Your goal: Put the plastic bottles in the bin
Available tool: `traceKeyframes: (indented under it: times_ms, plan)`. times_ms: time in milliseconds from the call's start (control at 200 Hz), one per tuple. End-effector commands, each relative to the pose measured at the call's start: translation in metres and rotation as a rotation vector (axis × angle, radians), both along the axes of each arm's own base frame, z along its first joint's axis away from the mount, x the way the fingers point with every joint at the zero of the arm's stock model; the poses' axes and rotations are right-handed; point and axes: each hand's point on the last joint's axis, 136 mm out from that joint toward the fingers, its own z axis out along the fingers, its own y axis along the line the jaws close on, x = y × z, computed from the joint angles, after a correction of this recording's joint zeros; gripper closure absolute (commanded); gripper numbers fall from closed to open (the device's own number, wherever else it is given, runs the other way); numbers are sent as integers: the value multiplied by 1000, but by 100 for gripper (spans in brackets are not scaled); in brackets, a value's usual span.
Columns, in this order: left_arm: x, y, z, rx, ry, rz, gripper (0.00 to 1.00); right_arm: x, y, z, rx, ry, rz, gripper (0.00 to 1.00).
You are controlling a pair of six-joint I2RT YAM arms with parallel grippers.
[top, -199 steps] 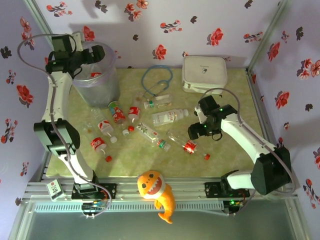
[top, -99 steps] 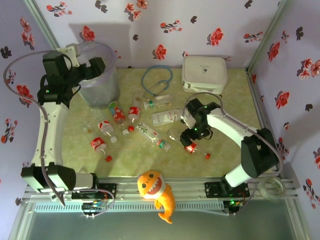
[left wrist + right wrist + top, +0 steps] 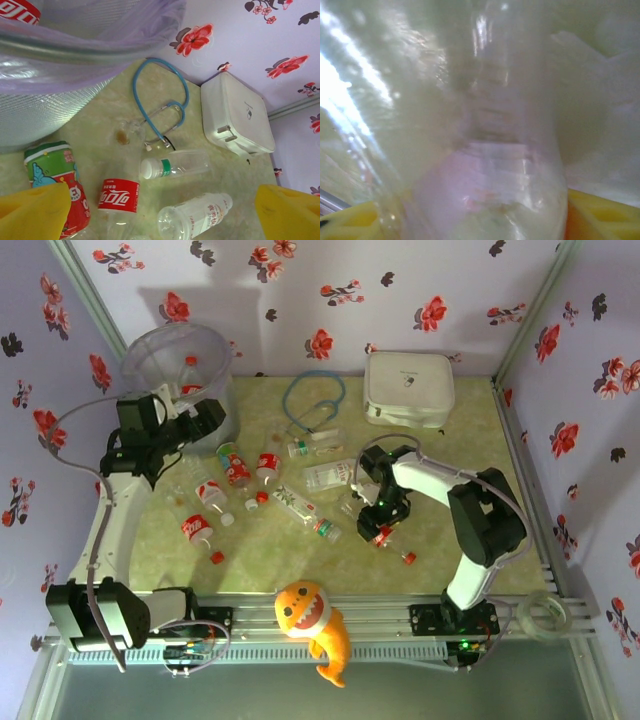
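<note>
1. Bin (image 3: 176, 352): translucent grey bucket at the far-left corner of the table (image 3: 450, 540), against the flowered wall. Contents: one red-capped bottle (image 3: 190, 363).
2. Left gripper (image 3: 207, 418): just beside the bin's near wall, above the table. Yellow fingers (image 3: 35, 212) stand wide apart with nothing between them.
3. Right gripper (image 3: 381, 517): down at mid-table over a red-labelled bottle (image 3: 378, 533) lying flat. Yellow pads (image 3: 602, 215) sit on both sides of its clear body, close against it; whether they clamp it cannot be told.
4. Loose bottles, lying on the table between the arms: crushed green-and-red bottle (image 3: 52, 185); second red-labelled bottle (image 3: 119, 197) just beside it; white-capped bottle (image 3: 172, 167); white-labelled bottle (image 3: 195, 217); green-labelled bottle (image 3: 298, 504).
5. Red cap (image 3: 407, 558): on the right gripper's bottle.
6. Stethoscope (image 3: 134, 92): blue tubing, between the bin and the white case (image 3: 235, 117).
7. Orange fish toy (image 3: 315, 618): on the near rail, between the arm bases.
</note>
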Motion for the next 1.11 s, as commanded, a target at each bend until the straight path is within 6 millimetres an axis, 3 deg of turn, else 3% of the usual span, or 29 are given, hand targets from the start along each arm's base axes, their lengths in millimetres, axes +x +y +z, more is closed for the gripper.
traceKeyframes:
  times_ms: [0, 115, 300, 530, 790, 930, 1100]
  plan:
    - [-4, -10, 11, -45, -45, -19, 5, 6, -6, -2, -41, -8, 26, 40]
    - [-6, -12, 10, -50, -41, -24, 5, 9, -9, 5, -41, -26, 22, 41]
    - [-7, -18, 9, -58, -37, -38, 5, 16, -12, 28, -22, -88, 2, 53]
    - [-10, -22, 6, -76, -31, -42, 5, 20, -25, 55, -14, -156, -25, 57]
    - [-18, -62, 1, -184, -44, -121, 5, 43, -30, 96, 105, -312, -143, 64]
    - [-29, -90, 4, -186, -48, -199, 5, 60, -6, 135, 307, -427, -223, 64]
    - [-45, -139, 9, -281, -104, -329, 1, 91, 50, 181, 729, -519, -330, 65]
